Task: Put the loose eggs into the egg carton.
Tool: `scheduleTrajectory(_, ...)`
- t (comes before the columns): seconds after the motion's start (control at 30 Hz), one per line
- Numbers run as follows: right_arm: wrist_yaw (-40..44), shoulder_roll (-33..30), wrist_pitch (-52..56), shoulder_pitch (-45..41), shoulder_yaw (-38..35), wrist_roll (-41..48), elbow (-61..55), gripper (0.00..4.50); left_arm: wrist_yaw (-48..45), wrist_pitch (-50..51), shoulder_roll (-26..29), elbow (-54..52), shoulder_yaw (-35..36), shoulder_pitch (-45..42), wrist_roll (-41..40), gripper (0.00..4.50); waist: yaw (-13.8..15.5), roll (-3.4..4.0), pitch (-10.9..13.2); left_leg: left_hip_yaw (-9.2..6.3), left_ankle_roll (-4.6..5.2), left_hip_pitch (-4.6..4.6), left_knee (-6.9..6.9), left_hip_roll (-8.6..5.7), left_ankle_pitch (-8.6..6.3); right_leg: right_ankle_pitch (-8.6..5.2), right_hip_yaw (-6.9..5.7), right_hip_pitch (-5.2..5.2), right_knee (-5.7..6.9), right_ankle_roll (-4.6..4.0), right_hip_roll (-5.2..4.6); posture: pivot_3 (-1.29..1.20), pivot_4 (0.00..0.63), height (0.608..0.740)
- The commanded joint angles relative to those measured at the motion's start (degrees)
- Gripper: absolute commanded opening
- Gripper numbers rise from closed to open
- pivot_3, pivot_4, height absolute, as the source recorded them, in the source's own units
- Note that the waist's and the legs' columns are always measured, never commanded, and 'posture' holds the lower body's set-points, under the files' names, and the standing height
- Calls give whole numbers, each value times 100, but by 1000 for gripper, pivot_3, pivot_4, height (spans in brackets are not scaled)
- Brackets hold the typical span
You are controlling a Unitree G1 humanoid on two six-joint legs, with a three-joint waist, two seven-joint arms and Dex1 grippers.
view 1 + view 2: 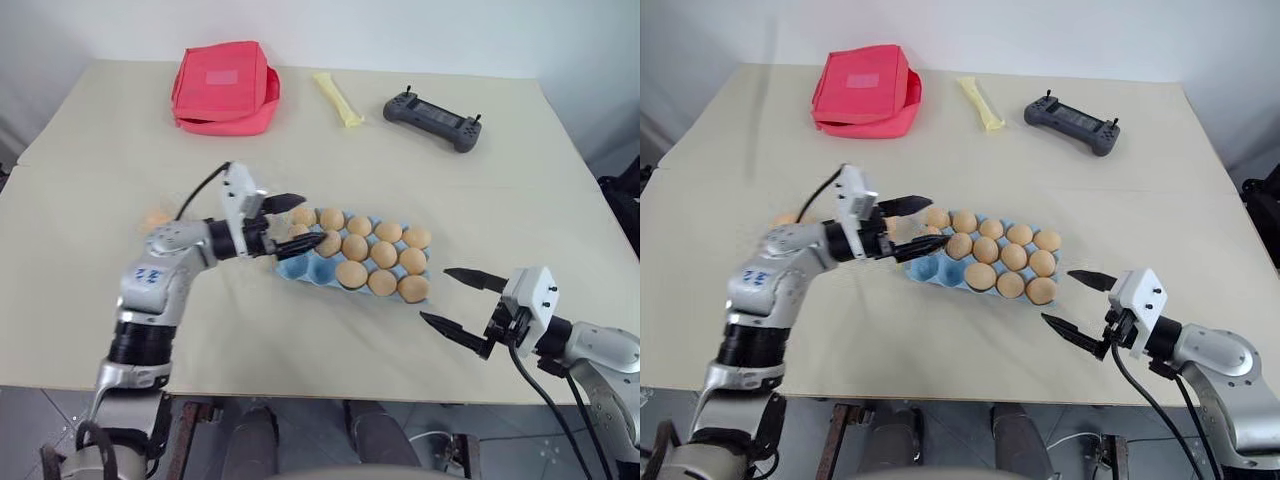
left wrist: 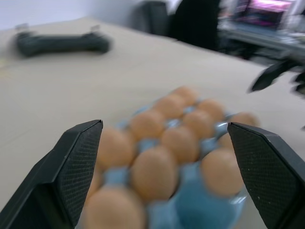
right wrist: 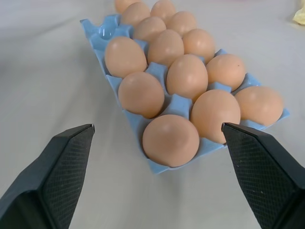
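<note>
The light blue egg carton (image 1: 300, 268) lies mid-table with several pale orange eggs (image 1: 384, 254) in its cups; two cups at its near left corner are bare. My left gripper (image 1: 295, 222) hovers open at the carton's left end, with nothing between its fingers; in the left wrist view the eggs (image 2: 155, 171) sit just beyond it. One loose egg (image 1: 155, 219) rests on the table to the left, partly hidden behind my left forearm. My right gripper (image 1: 437, 295) is open and empty just off the carton's right end, facing the eggs (image 3: 170, 140).
At the back of the table lie a red fabric pouch (image 1: 225, 87), a yellow stick-like item (image 1: 340, 98) and a black handheld controller (image 1: 432, 120). The table's front edge (image 1: 330, 392) runs well nearer me than either gripper.
</note>
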Motion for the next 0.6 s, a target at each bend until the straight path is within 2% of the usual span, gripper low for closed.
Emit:
scheduleTrajectory(0.03,114,-48,-38,-119,7,35,58,4500,368,193,385,-547,687,426,-153,4472,-14,1,0,0,0,0,-1,0,0,0,0,-1,0,0,0,0,150,740)
scheduleTrajectory(0.23,290,-62,-60,-371,140,11,279,4500,788,397,904,-973,1705,1530,-215,4472,-18,1,1,3,0,2,-4,1,0,-2,-2,-1,1,-3,-3,0,150,740)
scheduleTrajectory(0.37,432,-85,-77,-625,266,-20,483,4500,958,452,1077,-1140,2474,2374,-294,4472,-39,1,1,4,0,4,-6,2,0,-4,-3,-1,0,-8,-4,0,150,740)
scheduleTrajectory(0.53,568,-95,-91,-796,336,-48,637,4500,1036,481,1173,-1331,2986,3037,-390,4472,-3,-3,4,5,-1,7,-8,3,-1,-14,-4,-2,0,-27,-6,0,150,740)
scheduleTrajectory(0.6,600,-98,-97,-846,357,-54,676,4500,1078,505,1176,-1393,3124,3189,-426,4472,12,-3,4,5,-1,5,-6,1,-1,-55,-4,-1,-2,-103,-9,0,150,740)
